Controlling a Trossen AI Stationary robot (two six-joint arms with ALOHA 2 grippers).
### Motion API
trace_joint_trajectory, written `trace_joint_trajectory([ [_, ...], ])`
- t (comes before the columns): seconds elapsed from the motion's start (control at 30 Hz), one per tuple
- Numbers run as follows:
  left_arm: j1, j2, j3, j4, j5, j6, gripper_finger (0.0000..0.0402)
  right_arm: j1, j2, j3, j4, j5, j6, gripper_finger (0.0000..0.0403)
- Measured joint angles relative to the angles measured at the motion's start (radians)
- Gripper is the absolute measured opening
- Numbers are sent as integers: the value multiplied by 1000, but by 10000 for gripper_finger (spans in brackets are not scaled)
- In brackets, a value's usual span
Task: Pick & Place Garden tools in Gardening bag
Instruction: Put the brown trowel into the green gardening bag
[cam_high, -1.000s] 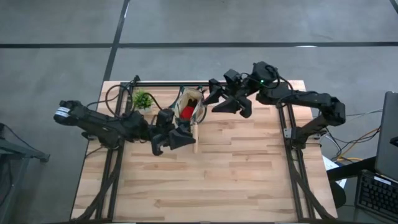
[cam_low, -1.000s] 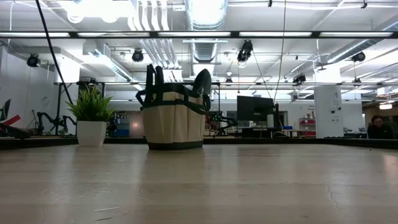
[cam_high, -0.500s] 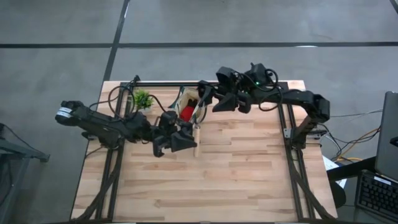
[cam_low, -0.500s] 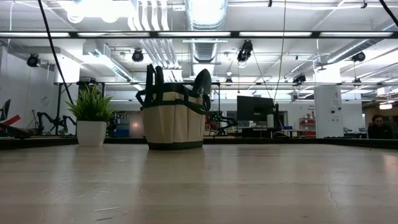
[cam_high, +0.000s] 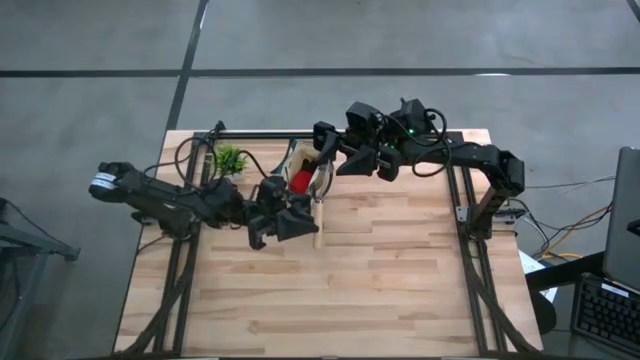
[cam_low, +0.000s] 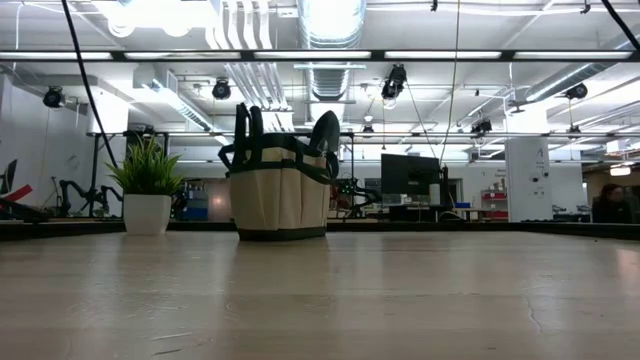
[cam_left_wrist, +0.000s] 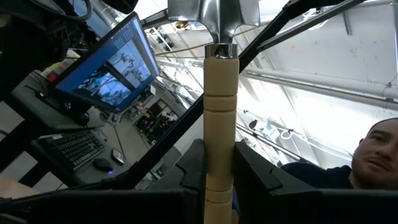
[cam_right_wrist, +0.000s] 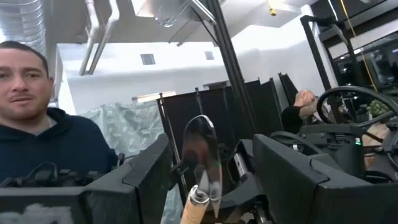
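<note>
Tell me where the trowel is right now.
In the high view the trowel is held by its wooden handle in the left gripper, at the near right edge of the gardening bag, right of the potted plant.

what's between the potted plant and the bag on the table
Nothing: in the low view the table is bare between the plant and the bag; they stand apart.
</note>
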Motion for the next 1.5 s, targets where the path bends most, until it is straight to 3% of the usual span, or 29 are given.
trace_joint_trajectory([
  [0.2,21,-1,0,-1,-1,-3,53,1,0,-1,0,-6,-7,167],
  [0.57,59,-1,-1,-12,7,-37,52,-3,0,-2,3,-25,-32,20],
  [0.67,61,0,-1,-14,-1,-34,67,-9,-2,-2,2,-30,-31,11],
  [0.93,75,-17,-1,-92,-9,-68,159,-50,-8,-3,-13,-70,-12,8],
  [1.1,97,-37,-1,-143,93,-92,201,-81,-9,-3,-85,-119,-20,8],
  [1.33,115,-98,-1,-250,142,-105,211,-121,-18,-13,-245,-154,-106,8],
  [1.5,117,-189,-3,-454,22,-17,209,-133,-55,-31,-555,-98,-359,9],
])
